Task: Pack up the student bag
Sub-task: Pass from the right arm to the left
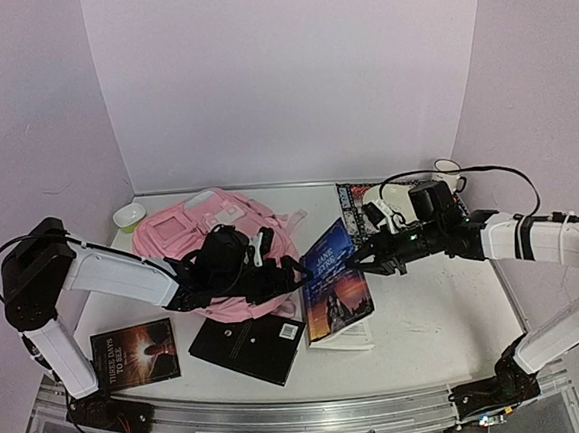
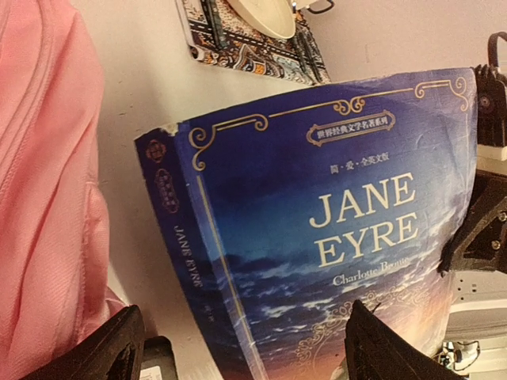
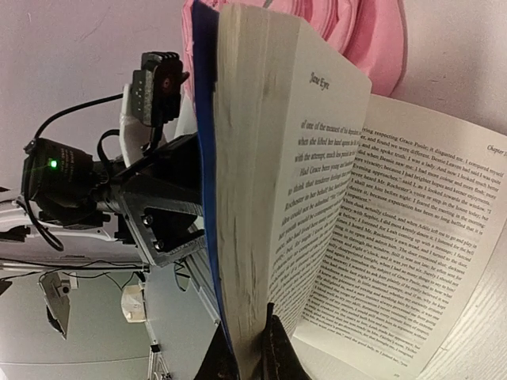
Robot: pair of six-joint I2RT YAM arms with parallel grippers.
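The student bag [image 1: 206, 238], a soft pink backpack, lies at the centre left, and its fabric fills the left edge of the left wrist view [image 2: 40, 198]. A blue paperback, Jane Eyre [image 1: 335, 285], stands half open to its right. My right gripper [image 3: 249, 352] is shut on the front cover and a thick block of pages, lifting them off the open spread [image 3: 412, 237]. My left gripper [image 2: 245, 348] is open, its fingers [image 2: 388, 348] spread wide on either side of the cover [image 2: 317, 214] near the spine. It hovers between bag and book [image 1: 299, 269].
A black notebook [image 1: 249, 345] and a dark paperback [image 1: 135, 354] lie near the front edge. A green bowl [image 1: 129, 217] sits at the back left. A patterned mat [image 1: 353, 199] with a plate [image 2: 265, 16] and a mug [image 1: 449, 174] is at the back right.
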